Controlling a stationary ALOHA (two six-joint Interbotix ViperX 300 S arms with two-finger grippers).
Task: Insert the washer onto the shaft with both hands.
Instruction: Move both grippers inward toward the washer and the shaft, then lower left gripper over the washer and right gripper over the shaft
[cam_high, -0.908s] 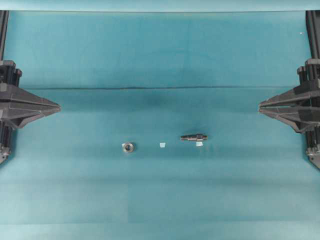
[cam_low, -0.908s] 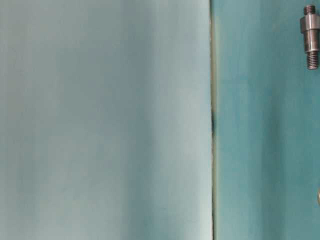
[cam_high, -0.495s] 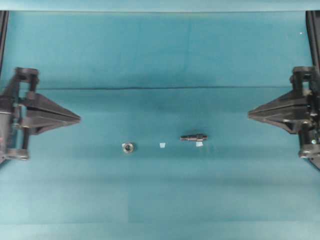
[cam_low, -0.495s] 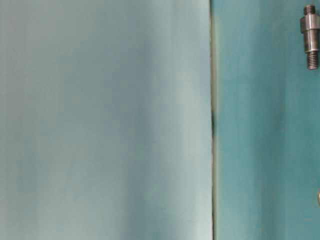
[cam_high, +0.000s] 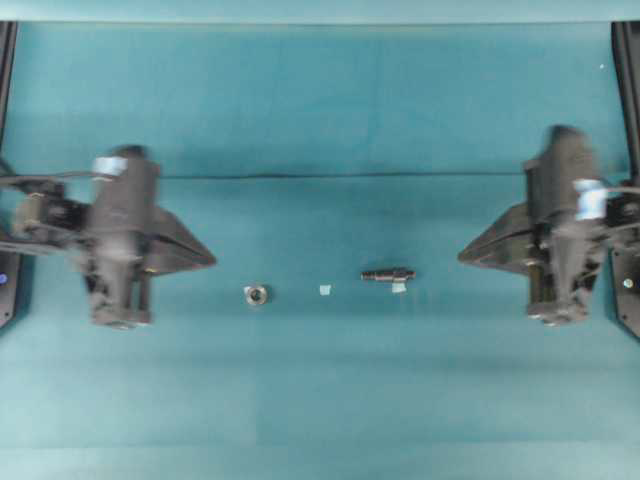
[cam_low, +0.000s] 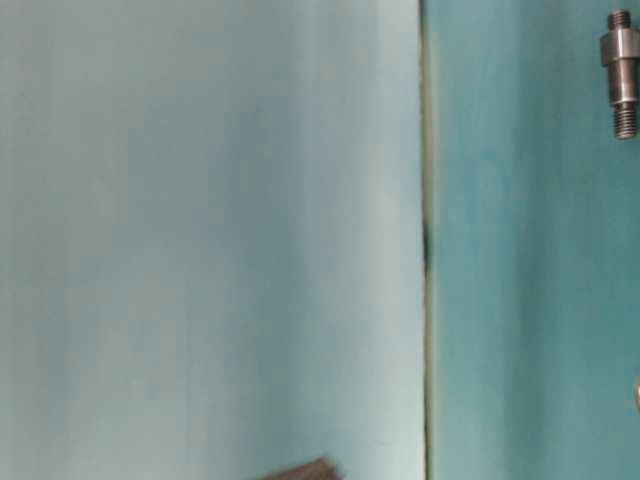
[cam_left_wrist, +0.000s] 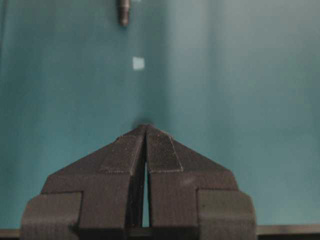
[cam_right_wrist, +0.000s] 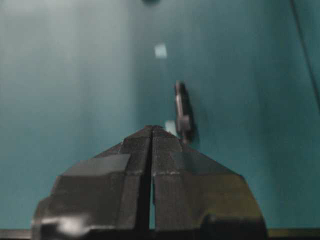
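Observation:
The washer (cam_high: 256, 294), a small silvery ring, lies flat on the teal cloth left of centre. The shaft (cam_high: 388, 274) is a dark stepped rod lying right of centre, pointing left-right; its threaded end also shows in the table-level view (cam_low: 622, 72). My left gripper (cam_high: 211, 262) is shut and empty, its tip a short way left of the washer. In the left wrist view the shut left gripper (cam_left_wrist: 145, 126) points toward the far shaft (cam_left_wrist: 123, 12); the washer is hidden there. My right gripper (cam_high: 462, 258) is shut and empty, right of the shaft. From the right wrist, the shaft (cam_right_wrist: 182, 110) lies just beyond the right gripper (cam_right_wrist: 151, 127).
A small pale tape square (cam_high: 324, 290) lies between washer and shaft, and another tape square (cam_high: 399, 288) sits just under the shaft. A dark crease (cam_high: 300, 177) runs across the cloth behind the parts. A blurred dark gripper part (cam_low: 300, 470) enters the table-level view at the bottom.
Both arms have swung in from the table's side edges toward the middle, the left toward the washer, the right toward the shaft. Both grippers stay shut. Washer and shaft have not moved.

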